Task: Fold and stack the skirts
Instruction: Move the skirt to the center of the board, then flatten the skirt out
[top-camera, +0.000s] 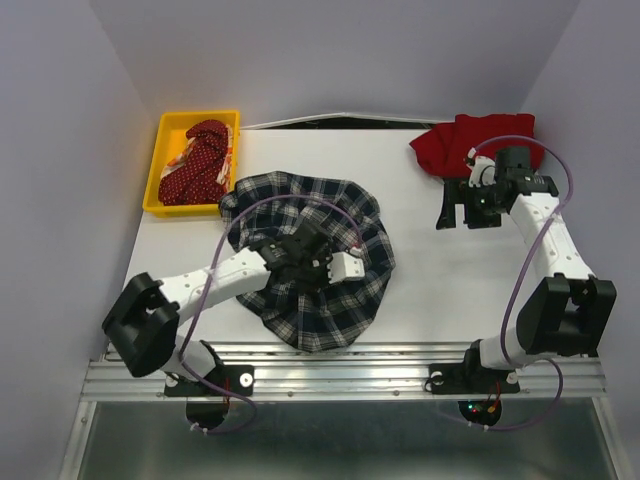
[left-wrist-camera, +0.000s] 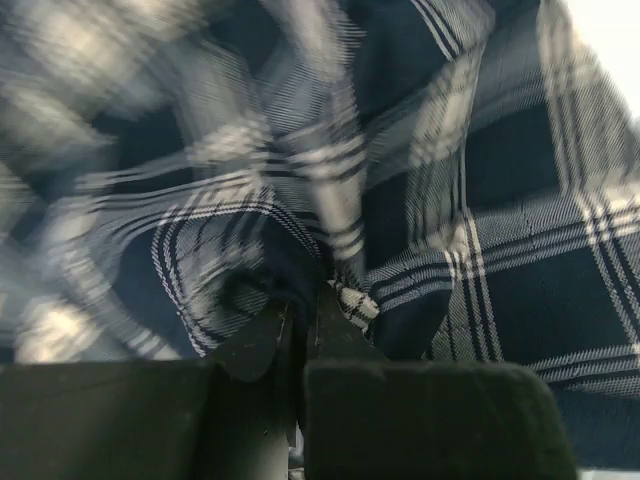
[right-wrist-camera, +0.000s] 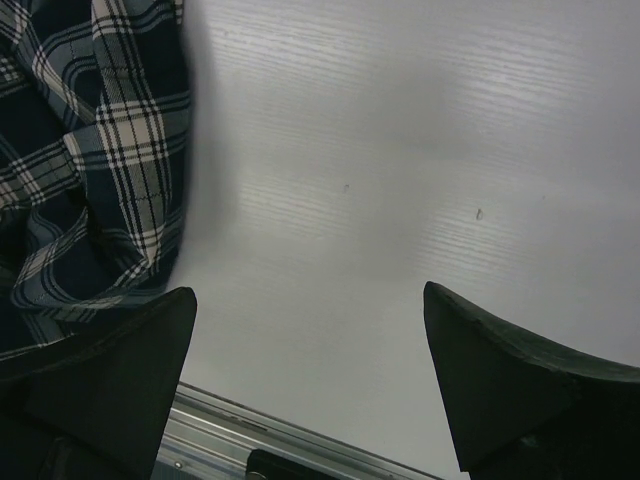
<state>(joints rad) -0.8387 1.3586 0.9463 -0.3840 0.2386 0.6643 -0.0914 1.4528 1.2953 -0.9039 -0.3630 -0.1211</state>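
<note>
We see the left tool (left-wrist-camera: 305, 310) pinched shut on a fold of the plaid skirt (top-camera: 335, 305), spread mid-surface (top-camera: 430, 290); the right tool (right-wrist-camera: 308, 298) hangs, jaws wide apart, near the plain red skirt (top-camera: 450, 145), far right.

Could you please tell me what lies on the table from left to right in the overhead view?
A yellow tray holding the dotted red skirt, the plaid skirt, the plain red skirt.
</note>
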